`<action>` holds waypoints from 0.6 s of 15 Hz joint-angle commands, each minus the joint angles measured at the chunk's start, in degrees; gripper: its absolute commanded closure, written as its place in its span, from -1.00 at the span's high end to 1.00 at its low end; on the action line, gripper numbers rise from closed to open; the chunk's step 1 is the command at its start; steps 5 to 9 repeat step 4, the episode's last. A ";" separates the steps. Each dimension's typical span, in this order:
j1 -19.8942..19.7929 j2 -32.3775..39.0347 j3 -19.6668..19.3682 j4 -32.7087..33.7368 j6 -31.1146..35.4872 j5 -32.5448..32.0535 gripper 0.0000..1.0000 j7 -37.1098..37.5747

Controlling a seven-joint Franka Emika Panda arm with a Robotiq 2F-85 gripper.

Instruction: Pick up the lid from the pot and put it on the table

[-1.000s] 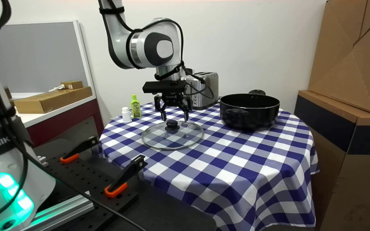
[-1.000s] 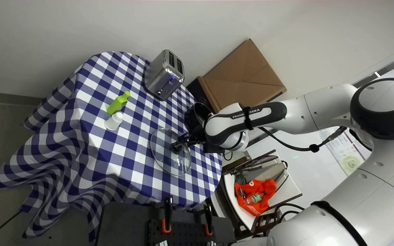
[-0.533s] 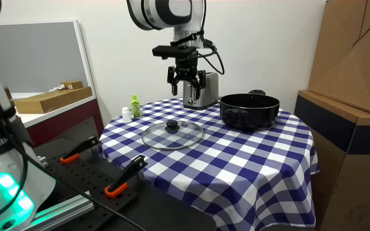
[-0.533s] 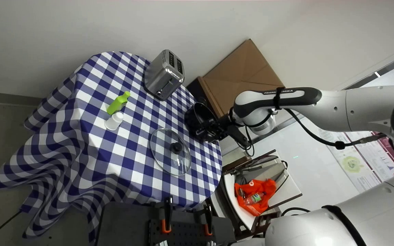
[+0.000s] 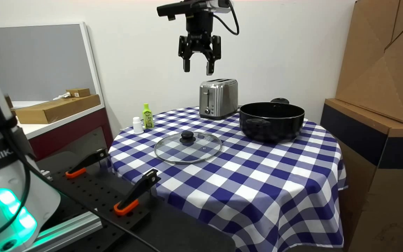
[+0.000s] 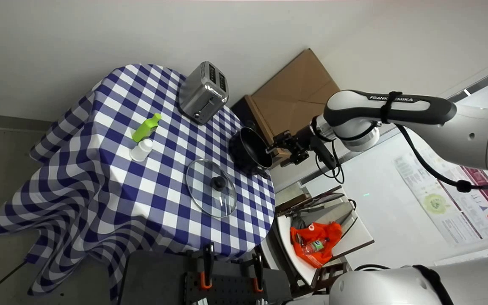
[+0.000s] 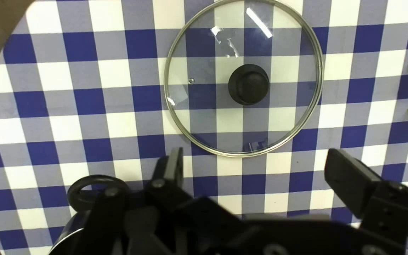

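Since in exterior view lid (image 5: 188,148) lies on table (image 5: 257,175) below centre, apart from uncovered pot (image 5: 275,128) at right, I judge task done, nothing left; my gripper (image 5: 198,68) upper centre, jaws wide, holding nothing.

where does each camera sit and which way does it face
Exterior view: near the robot base, a little above the table, facing across it to a wall; base at left edge, open gripper at top.
Exterior view: high up, picture tilted, looking down on the table; arm from right edge.
Wrist view: above the table, looking down at the lid; gripper fingers spread at the bottom.
Shared by both exterior views: lid, pot, toaster and gripper.
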 commanded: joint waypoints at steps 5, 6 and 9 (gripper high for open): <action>1.66 -0.71 -1.65 -0.62 -0.30 -0.26 1.00 0.53; 1.66 -0.71 -1.65 -0.62 -0.30 -0.26 1.00 0.53; 1.66 -0.71 -1.65 -0.62 -0.30 -0.26 1.00 0.53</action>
